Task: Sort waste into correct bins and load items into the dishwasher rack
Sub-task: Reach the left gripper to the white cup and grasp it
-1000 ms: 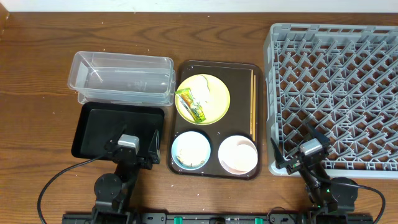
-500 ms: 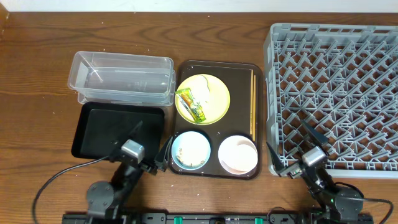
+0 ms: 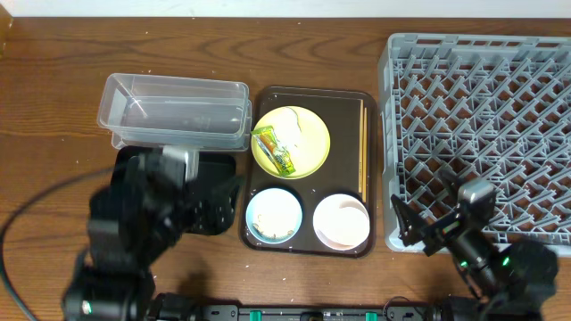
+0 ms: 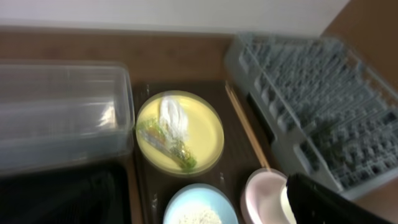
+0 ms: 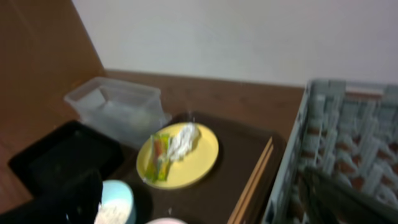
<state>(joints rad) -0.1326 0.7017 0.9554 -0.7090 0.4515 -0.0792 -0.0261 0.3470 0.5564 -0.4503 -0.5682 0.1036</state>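
On the far left of the counter (image 3: 53, 107) I have the clear tub (image 3: 174, 111). It sits upright, and I can make out nothing inside it. Just in front of it lies the black tray (image 3: 223, 166), touching or nearly touching the tub's near edge. My left arm hangs over most of the tray and is badly blurred in the overhead view.

The left claw (image 3: 212, 203) is over the tray's right end. On the left wrist camera its one visible finger (image 4: 329, 202) sits far out at the lower right, so I read the claw as spread, with nothing in it.

Next to the right is the brown tray (image 3: 343, 116). At its back left is the yellow plate (image 3: 314, 153), carrying the green-and-yellow wrapper (image 3: 275, 152) with the white tissue (image 3: 291, 129) beside it. In front of the plate is the blue bowl (image 3: 259, 201) with rice (image 3: 278, 230) in the bottom. The white bowl (image 3: 342, 221) is just to the right of it. The chopsticks (image 3: 361, 147) lie along the tray's right edge, pointing front to back.

Right of the tray is the grey rack (image 3: 482, 98), which I see with nothing loaded. The right claw (image 3: 424, 209) hovers at the rack's near left corner. Its fingers are wide apart in both the overhead and right wrist views, holding nothing.
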